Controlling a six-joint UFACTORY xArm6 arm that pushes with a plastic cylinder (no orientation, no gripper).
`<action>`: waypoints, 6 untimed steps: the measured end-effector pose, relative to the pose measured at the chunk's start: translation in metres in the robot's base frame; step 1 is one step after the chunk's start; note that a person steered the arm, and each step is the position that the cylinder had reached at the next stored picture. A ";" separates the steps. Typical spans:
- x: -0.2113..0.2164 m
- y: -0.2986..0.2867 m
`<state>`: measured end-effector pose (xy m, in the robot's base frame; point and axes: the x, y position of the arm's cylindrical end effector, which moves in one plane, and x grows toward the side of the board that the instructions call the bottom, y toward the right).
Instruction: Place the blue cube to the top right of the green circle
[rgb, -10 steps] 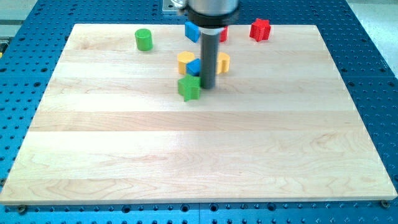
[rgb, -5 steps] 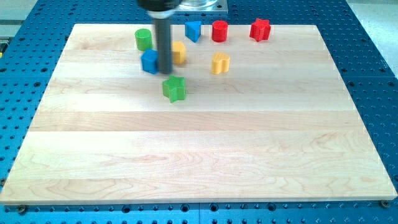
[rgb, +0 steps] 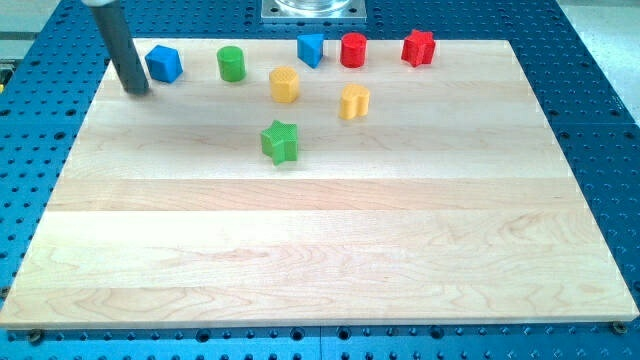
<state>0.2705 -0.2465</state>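
Now rod top cropped by frame; no pincer fitted. My tip (rgb: 137, 90) near board's left edge (rgb: 85, 120), just left of blue cube (rgb: 163, 63), itself left of green circle (rgb: 231, 63).

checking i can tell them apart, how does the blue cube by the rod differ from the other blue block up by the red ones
The blue cube sits at the view's top left, just right of my tip and left of the green circle. The other blue block sits further right along the top edge, beside the red cylinder. The cube shows squarish faces; the other block looks wedge-like, its exact shape hard to tell. Both are blue, similar in size, and rest on the wooden board.
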 end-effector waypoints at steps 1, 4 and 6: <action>-0.030 0.047; -0.056 0.091; -0.063 0.126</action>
